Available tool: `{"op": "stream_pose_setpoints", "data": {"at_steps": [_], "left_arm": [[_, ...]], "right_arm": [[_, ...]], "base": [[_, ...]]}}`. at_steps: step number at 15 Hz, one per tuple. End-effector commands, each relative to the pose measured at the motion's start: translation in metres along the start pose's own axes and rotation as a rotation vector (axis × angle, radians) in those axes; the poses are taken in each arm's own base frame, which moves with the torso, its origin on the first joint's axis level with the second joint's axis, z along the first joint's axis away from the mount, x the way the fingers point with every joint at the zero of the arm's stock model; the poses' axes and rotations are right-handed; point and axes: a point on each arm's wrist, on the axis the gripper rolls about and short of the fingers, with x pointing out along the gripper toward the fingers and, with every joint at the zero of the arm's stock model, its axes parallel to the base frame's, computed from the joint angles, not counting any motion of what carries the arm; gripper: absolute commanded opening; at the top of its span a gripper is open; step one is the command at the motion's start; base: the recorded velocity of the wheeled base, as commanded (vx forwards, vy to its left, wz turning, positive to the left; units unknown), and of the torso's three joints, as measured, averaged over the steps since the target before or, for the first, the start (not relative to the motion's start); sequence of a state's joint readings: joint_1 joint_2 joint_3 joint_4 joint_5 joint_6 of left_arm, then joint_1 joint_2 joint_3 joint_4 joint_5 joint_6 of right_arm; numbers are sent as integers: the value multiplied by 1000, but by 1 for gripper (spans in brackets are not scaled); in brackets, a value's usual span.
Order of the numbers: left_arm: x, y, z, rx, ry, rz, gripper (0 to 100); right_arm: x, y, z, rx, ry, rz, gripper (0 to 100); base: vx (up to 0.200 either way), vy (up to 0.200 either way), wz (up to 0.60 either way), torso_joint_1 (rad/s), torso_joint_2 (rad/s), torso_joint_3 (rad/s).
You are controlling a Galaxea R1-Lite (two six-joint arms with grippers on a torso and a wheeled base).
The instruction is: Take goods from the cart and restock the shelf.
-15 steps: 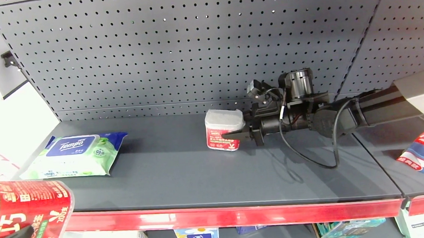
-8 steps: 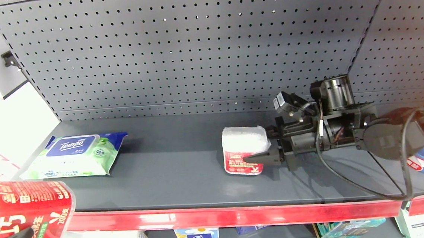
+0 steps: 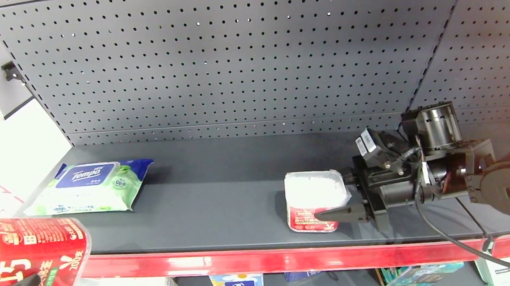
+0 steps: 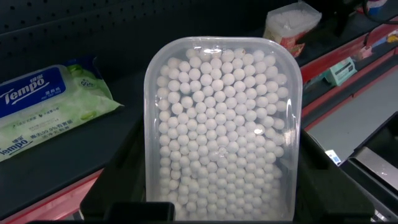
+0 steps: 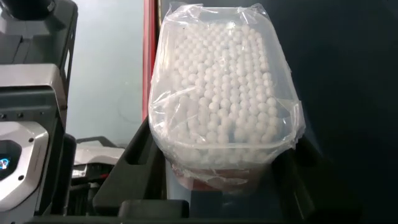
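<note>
The right gripper (image 3: 330, 198) has carried its clamped clear, red-labelled tub of white swabs (image 3: 314, 188) from mid-frame to lower right. Lower left, the left gripper (image 4: 221, 205) clasps a matching tub (image 4: 222, 118).

wet wipes pack (image 3: 89, 187) lies at the left end of the shelf (image 3: 206, 209), pegboard (image 3: 231, 59) behind. well to its right, near the front lip, a cotton swab tub (image 3: 315, 200) sits inside the right claw (image 3: 335, 195). second cotton swab tub (image 4: 222, 124) in the left claw (image 4: 221, 186), before the shelf's left corner.
</note>
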State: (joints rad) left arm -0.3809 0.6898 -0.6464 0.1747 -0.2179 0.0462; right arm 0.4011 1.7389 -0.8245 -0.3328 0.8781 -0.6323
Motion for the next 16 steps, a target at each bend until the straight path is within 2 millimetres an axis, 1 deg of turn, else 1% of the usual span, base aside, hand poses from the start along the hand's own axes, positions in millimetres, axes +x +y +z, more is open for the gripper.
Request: {"op": "stream_pose_setpoints", "data": {"at_steps": [1,5,9,12,13,16], "left_arm": [[0,0,0,-1,1,0,0],[0,0,-1,-1,1,2,0],[0,0,0,-1,1,0,0],[0,0,0,-1,1,0,0],[1,0,0,-1,3,0,0],[1,0,0,-1,3,0,0]], "right_arm": [[0,1,-2,-3,8,-1,0],[2,6,-10,2,29,8,0],[1,10,-9,-2,48,-9,0],[0,21,-11,10,72,-11,0],[1,24,-10,9,67,4,0],[1,26,-8,7,51,23,0]], "base": [[0,0,0,0,0,0],[0,0,0,0,0,0],[0,0,0,0,0,0],[0,0,0,0,0,0],[0,0,0,0,0,0],[0,0,0,0,0,0]]}}
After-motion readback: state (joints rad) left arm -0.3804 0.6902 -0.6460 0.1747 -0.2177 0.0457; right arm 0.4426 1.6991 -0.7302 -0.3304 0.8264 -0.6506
